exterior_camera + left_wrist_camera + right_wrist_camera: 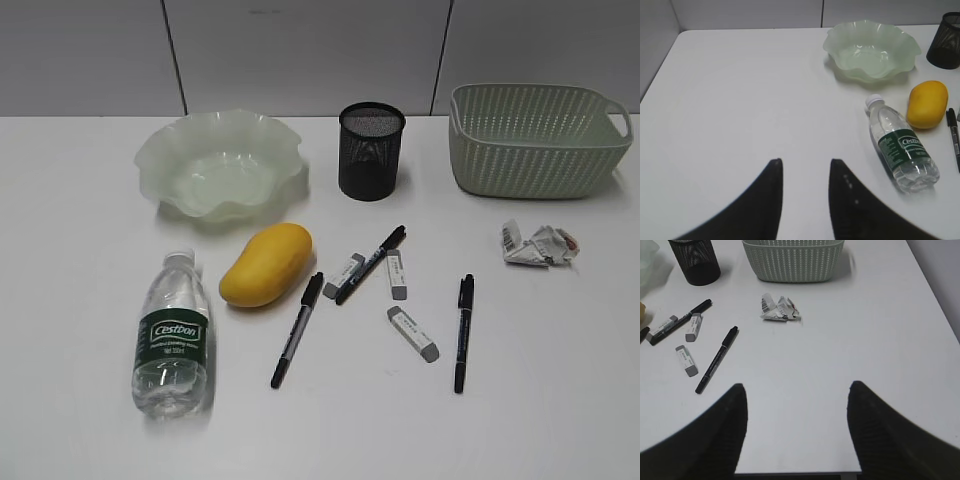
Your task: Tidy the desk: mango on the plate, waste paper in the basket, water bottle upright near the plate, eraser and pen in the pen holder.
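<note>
Nothing of the tidying looks done yet; the mango [266,265], smooth, yellow-orange and oblong, lies on the desk [80,300] just in front of the plate [219,163], not in it; that plate is a pale translucent green dish with a wavy ruffled rim and holds nothing. The water bottle [171,338], clear plastic with a dark green label, lies on its side just left of the mango, cap toward the plate; it has to be stood up. The waste paper [540,244], a crumpled white ball with bits of print, sits on the desk in front of the basket [538,138], pale green plastic with a woven pattern; its inside seems empty, though the near wall hides part. Three black pens and three grey-and-white erasers lie scattered before the black wire-mesh pen holder [371,151], none visibly in it. The left gripper [805,200] hangs over bare desk, jaws parted, grasping nothing; the right gripper [797,432] is spread wider, likewise free.
</note>
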